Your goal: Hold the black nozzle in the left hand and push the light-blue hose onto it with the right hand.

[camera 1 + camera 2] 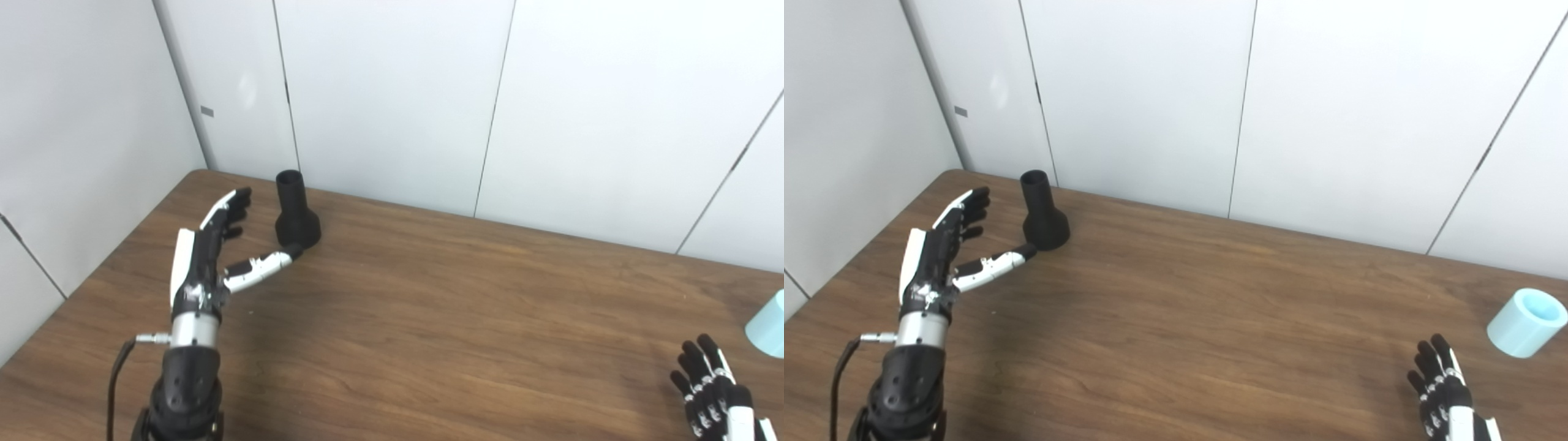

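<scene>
One black funnel-shaped plastic nozzle (1044, 211) stands upright, wide base down, just beyond the left hand (944, 251), whose fingers are spread and holding nothing; its thumb tip reaches the nozzle's base, touching or nearly so. The short light-blue cylindrical hose (1526, 322) stands on its end just beyond the right hand (1444, 389), which is released with fingers apart, on the brown wooden table (1213, 318)

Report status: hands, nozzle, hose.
Left robot hand open beside upright nozzle, thumb near its base. Right robot hand open, short of hose. Nothing between.
</scene>
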Available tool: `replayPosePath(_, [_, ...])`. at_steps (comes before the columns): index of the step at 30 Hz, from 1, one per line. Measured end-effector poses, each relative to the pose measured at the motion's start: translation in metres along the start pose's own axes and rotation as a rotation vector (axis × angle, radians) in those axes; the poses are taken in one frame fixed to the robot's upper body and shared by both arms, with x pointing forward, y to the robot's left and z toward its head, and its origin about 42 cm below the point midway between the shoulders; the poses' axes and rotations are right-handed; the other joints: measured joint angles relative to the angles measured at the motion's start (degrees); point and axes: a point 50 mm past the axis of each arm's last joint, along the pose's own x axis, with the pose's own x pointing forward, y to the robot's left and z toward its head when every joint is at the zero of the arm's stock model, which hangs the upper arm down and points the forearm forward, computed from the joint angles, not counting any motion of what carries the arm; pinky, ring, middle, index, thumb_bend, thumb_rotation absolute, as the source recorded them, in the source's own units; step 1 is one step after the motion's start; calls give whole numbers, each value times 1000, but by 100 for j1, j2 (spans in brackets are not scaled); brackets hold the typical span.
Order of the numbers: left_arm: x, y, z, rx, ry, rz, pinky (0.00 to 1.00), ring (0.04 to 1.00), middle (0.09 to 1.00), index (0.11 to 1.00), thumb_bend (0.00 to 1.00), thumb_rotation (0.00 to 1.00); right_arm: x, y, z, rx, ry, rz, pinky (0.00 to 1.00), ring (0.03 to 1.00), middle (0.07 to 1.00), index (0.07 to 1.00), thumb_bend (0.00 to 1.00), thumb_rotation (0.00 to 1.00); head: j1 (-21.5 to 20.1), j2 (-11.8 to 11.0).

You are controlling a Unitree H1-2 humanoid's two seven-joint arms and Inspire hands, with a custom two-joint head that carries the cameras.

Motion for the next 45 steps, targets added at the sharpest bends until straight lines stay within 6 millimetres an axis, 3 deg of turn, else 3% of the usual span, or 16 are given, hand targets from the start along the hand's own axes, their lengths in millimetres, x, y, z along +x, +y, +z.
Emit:
replayPosePath(2, [11,3,-6,32,23,0,910,924,920,886,875,226,1,0,0,-1,-2,0,920,969,952,954,618,997,0,0])
replayPosePath(5, [28,6,-12,112,51,-6,856,918,924,890,868,272,1,-1,0,-6,0,-4,906,965,950,952,621,989,0,0])
replayPosePath(8, [47,9,-14,201,53,-15,879,940,939,902,870,244,1,-1,-1,-4,1,-8,881,952,940,945,610,978,0,0])
replayPosePath(12, [76,5,-14,282,66,-27,907,966,953,908,911,274,1,-3,-1,-2,-6,-20,857,927,922,921,583,953,-35,17])
replayPosePath(15, [95,1,-15,356,83,-40,989,995,962,917,975,312,1,-3,-1,2,-10,-37,850,925,922,921,600,953,-44,18])
replayPosePath(22, [129,-10,-23,434,157,-97,1000,1000,996,955,1000,361,0,-2,2,-22,-49,-62,844,900,903,891,617,940,-62,44])
replayPosePath(25, [134,-14,-26,441,180,-130,1000,1000,999,954,991,341,0,-3,2,-38,-70,-73,837,888,894,884,605,944,-44,53])
replayPosePath(28, [139,-22,-33,468,217,-158,1000,1000,980,933,996,391,0,-3,3,-57,-78,-76,879,898,893,863,641,924,-53,79])
replayPosePath(37, [144,-37,-45,506,262,-192,1000,994,948,864,993,378,0,-1,3,-116,-85,-74,861,880,875,839,544,946,-62,105])
replayPosePath(42, [144,-48,-46,525,254,-216,999,962,909,830,989,409,0,-1,4,-138,-90,-79,849,882,876,838,595,952,-70,105])
replayPosePath(45, [141,-56,-50,565,237,-248,987,929,876,813,975,419,1,1,4,-194,-87,-76,903,898,879,835,592,995,-97,114])
